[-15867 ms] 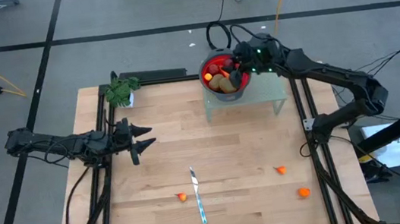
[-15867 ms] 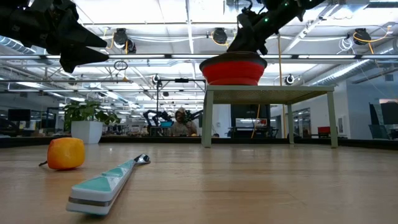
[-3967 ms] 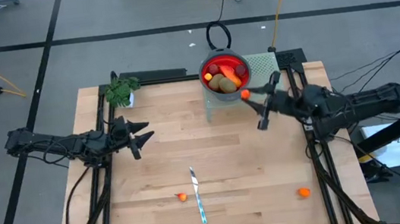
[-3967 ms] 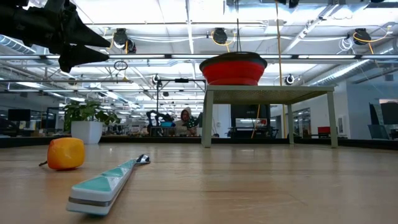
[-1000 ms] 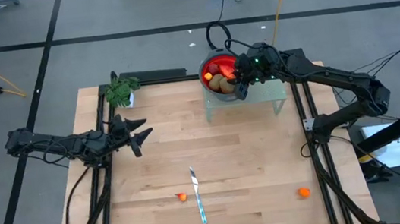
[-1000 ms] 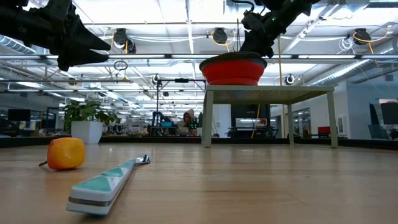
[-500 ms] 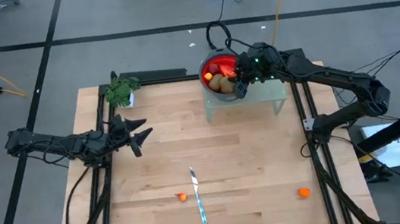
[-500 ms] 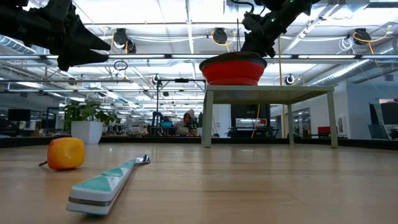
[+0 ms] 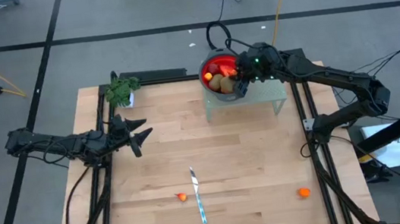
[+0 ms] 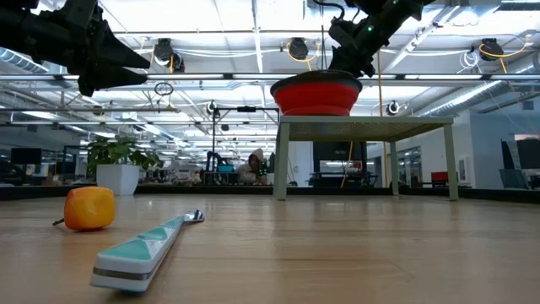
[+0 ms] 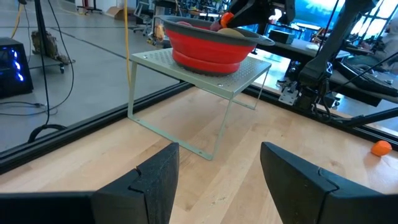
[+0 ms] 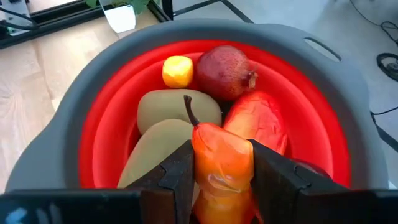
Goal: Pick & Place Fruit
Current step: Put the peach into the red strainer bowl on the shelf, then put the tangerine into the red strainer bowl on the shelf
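Orange fruit (image 12: 221, 163) — stem toward bowl (image 12: 74, 124).

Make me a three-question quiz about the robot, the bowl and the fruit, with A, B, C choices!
1. Where is the red bowl?
A. on the small stand
B. on the floor
C. beside the knife

2. How many orange fruit pieces lie loose on the wooden table?
A. none
B. two
C. five

3. What is the right gripper doing?
A. hanging empty
B. holding the knife
C. holding an orange pear over the bowl

Answers: A, the bowl sits on the raised stand; B, one piece near the knife, another farther right; C, its fingers pinch the pear.
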Robot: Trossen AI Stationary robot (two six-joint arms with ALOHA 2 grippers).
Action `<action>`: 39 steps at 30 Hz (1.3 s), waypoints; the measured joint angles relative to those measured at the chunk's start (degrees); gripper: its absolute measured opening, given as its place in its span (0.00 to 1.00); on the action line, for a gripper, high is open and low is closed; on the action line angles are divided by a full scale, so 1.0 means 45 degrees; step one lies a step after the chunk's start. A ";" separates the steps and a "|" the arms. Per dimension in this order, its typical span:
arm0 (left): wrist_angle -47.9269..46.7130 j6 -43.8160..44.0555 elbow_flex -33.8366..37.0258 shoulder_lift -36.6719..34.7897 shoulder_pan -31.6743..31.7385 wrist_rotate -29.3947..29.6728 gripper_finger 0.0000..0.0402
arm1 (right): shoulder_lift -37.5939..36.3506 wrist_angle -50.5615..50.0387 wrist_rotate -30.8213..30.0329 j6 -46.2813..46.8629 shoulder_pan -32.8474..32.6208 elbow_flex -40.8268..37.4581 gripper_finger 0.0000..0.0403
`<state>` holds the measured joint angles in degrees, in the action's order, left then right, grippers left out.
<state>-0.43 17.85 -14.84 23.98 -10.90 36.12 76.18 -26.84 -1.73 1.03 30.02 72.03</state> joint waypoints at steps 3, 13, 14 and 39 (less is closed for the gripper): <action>0.0000 -0.0029 0.0002 0.0002 0.0000 0.0000 0.56 | -0.0003 0.0002 0.0002 -0.0037 0.0004 0.0000 0.31; -0.0005 -0.0029 -0.0002 -0.0002 0.0000 0.0005 0.56 | 0.0000 0.0030 0.0002 -0.0042 0.0000 -0.0004 0.45; -0.0005 -0.0029 0.0002 -0.0002 0.0000 0.0005 0.56 | 0.0000 0.0102 0.0002 -0.0042 0.0000 -0.0005 0.47; -0.0166 -0.0243 -0.0002 -0.0002 0.0000 0.0000 0.56 | -0.3437 -0.0554 0.1411 0.1527 -0.3329 -0.0015 0.23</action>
<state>-1.17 16.75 -14.85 23.97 -10.90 36.12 60.72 -29.33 4.62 7.90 15.04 71.96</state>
